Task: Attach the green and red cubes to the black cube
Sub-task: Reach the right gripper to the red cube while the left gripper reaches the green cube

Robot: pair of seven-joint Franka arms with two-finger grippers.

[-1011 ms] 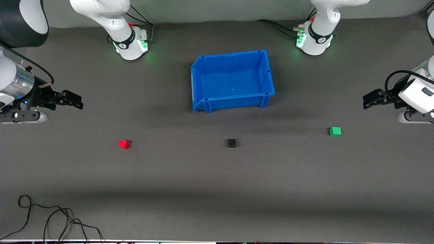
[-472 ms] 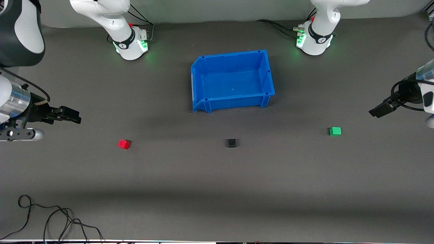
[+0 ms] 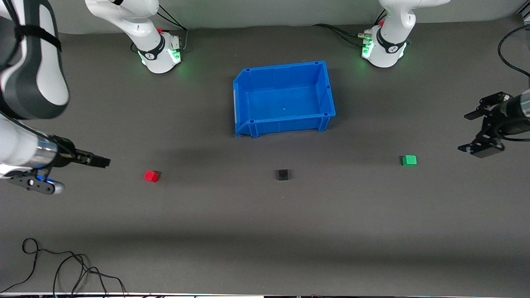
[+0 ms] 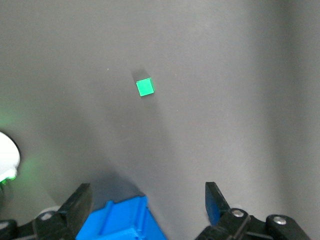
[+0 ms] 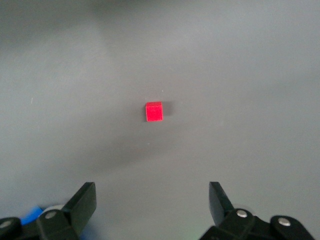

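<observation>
Three cubes are counted on the counter (image 3: 265, 231), one of each colour, all well apart in a rough row. The black cube (image 3: 283, 174) sits mid-row, nearer the front camera than the single blue bin (image 3: 284, 97). The red cube (image 3: 151, 176) lies toward the right arm's end, the green cube (image 3: 409, 160) toward the left arm's end.

The right tool (image 3: 97, 161) hangs near the red cube, fingers spread wide. The left tool (image 3: 480, 134) hangs near the green cube, likewise spread wide. Nothing is held by either.

Risks, as judged: each cube is small, so an off-centre descent could nudge it aside. If both cubes are brought to the black cube together, it could be knocked away or the tools could collide.
</observation>
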